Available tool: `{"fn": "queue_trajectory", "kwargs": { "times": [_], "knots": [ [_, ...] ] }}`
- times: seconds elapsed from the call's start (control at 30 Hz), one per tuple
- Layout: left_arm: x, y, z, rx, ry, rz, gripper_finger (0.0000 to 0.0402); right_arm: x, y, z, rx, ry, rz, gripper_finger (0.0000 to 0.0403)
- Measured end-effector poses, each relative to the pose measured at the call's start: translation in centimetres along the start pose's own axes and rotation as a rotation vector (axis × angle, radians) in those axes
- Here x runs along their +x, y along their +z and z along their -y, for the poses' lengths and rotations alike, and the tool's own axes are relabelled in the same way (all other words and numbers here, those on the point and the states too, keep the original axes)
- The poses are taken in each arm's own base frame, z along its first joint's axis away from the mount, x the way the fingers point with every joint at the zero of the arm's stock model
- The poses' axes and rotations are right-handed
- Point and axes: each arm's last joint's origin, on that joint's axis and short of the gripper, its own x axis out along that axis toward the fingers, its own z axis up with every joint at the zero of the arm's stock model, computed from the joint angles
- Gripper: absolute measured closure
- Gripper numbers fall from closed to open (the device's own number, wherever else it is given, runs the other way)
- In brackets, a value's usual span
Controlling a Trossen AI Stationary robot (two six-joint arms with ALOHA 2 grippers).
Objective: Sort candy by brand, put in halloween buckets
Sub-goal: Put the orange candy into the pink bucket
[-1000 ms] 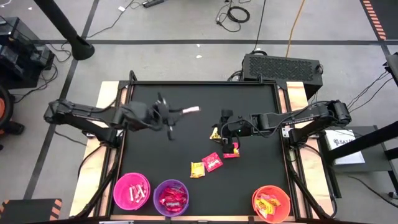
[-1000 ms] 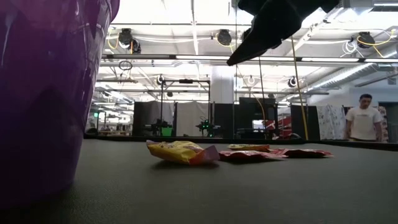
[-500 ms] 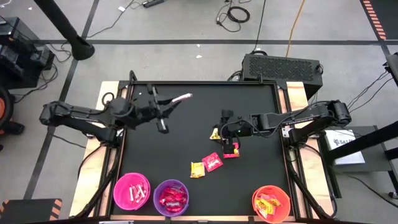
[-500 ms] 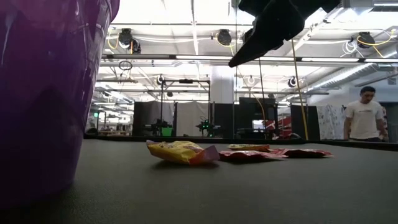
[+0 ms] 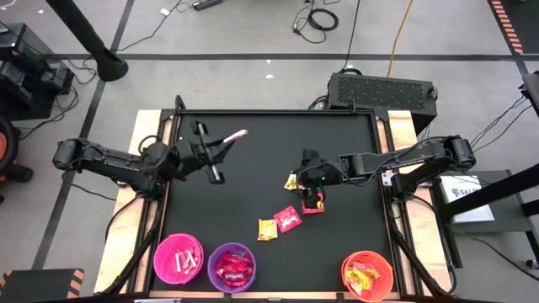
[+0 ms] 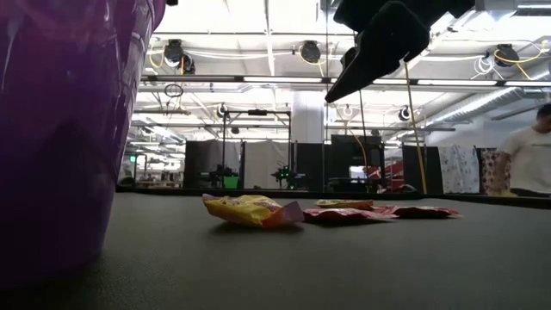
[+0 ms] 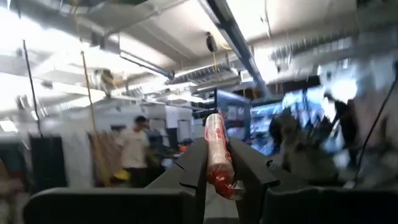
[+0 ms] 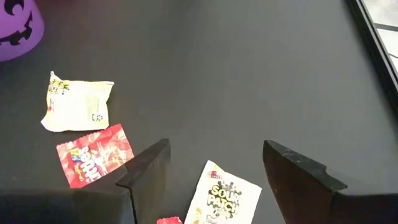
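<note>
High view: buckets [image 5: 231, 266] along the frame's bottom already hold candy; four packets [image 5: 289, 220] remain mid-surface. Left claw [image 5: 221, 146] grips a pale packet [image 5: 236, 136] upper-left; right claw [image 5: 310, 189] hovers open over them.

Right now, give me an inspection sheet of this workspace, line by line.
Surface: black table, four loose packets mid-table.
Job's things: pink bucket, purple bucket and orange bucket along the near edge, candy in each; yellow packet, red packet.
Clutter: nothing seen.
Claws: left claw raised, shut on a pale pink packet; right claw open, low over a Sour Patch packet.
Cables: loose cords on the floor beyond the table.
Surroundings: workshop, a person in the background.
</note>
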Motion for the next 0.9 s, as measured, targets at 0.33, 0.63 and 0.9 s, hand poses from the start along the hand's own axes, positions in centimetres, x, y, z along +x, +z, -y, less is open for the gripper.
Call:
{"fn": "queue_trajectory", "kwargs": {
  "times": [0.33,0.63,0.9],
  "knots": [
    [-0.1,-0.4,0.5,0.995,-0.053,-0.031,0.0344,0.0,0.0,0.0,0.007,-0.001,0.0,0.0156],
    [-2.2,0.6,4.3,0.424,0.029,-0.223,0.0344,0.0,-0.1,0.0,0.001,-0.001,-0.009,0.0156],
    [-6.1,5.5,7.7,0.23,0.178,-0.471,0.0344,0.0,-0.3,0.0,-0.005,0.0,-0.032,0.0156]
  ]
}}
